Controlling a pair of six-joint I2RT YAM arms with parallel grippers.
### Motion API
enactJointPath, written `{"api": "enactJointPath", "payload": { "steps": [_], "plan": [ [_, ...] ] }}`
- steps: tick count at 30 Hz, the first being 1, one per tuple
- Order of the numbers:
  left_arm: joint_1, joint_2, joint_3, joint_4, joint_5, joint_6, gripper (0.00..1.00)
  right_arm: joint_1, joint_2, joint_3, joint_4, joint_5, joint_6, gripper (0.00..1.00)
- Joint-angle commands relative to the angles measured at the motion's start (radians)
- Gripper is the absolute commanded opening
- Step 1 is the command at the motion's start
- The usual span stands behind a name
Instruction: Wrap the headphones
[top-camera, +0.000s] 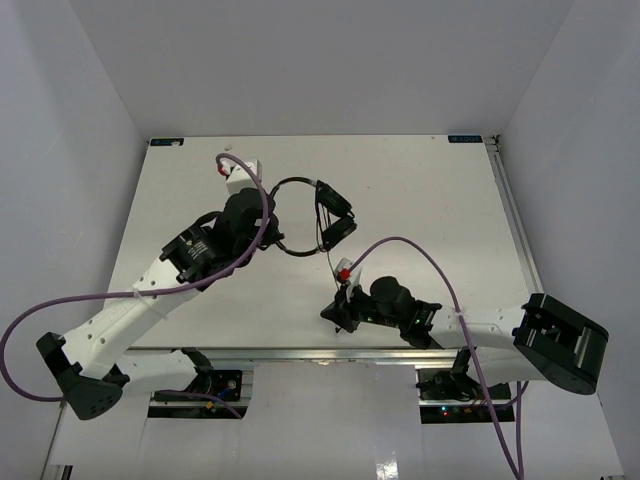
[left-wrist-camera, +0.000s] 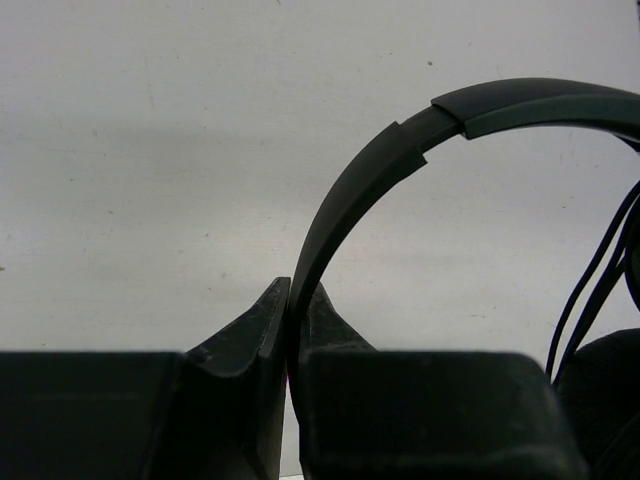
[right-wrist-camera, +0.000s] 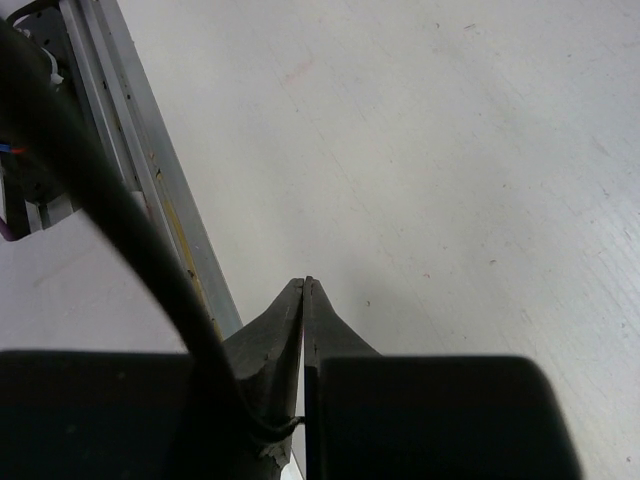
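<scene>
The black headphones (top-camera: 318, 186) are at the middle of the white table, with both earcups (top-camera: 337, 231) at the right end of the headband. My left gripper (top-camera: 272, 222) is shut on the left side of the thin headband. In the left wrist view the headband (left-wrist-camera: 372, 170) rises from between the shut jaws of my left gripper (left-wrist-camera: 296, 292), with the cord (left-wrist-camera: 590, 290) and an earcup (left-wrist-camera: 605, 385) at the right. The thin cord (top-camera: 331, 268) runs down to my right gripper (top-camera: 326, 314), near the front edge. In the right wrist view my right gripper (right-wrist-camera: 305, 285) is shut on the cord (right-wrist-camera: 285, 427).
Thick purple robot cables loop over both arms: one over the left arm (top-camera: 180, 290), one over the right (top-camera: 430, 262). The aluminium rail of the table's front edge (top-camera: 300, 352) lies just below my right gripper and shows in the right wrist view (right-wrist-camera: 150, 170). White walls enclose the table.
</scene>
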Motion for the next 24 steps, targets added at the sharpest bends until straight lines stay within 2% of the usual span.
{"api": "enactJointPath", "payload": {
  "steps": [1,12,18,21,24],
  "plan": [
    [0.003,-0.097,-0.008,0.108,0.025,-0.049,0.00,0.008,0.022,-0.013,0.079,0.016,-0.005,0.08],
    [0.003,-0.182,-0.031,0.141,0.130,-0.038,0.00,0.007,0.063,0.007,0.064,0.078,-0.021,0.08],
    [0.003,-0.232,-0.016,0.110,0.241,0.053,0.00,0.001,0.034,-0.001,0.048,0.110,-0.038,0.08],
    [0.003,-0.253,-0.012,0.091,0.343,0.133,0.00,-0.014,-0.002,-0.013,0.034,0.110,-0.049,0.08],
    [0.002,-0.267,-0.017,0.084,0.515,0.231,0.00,-0.054,-0.043,-0.025,0.013,0.110,-0.058,0.08]
  ]
}}
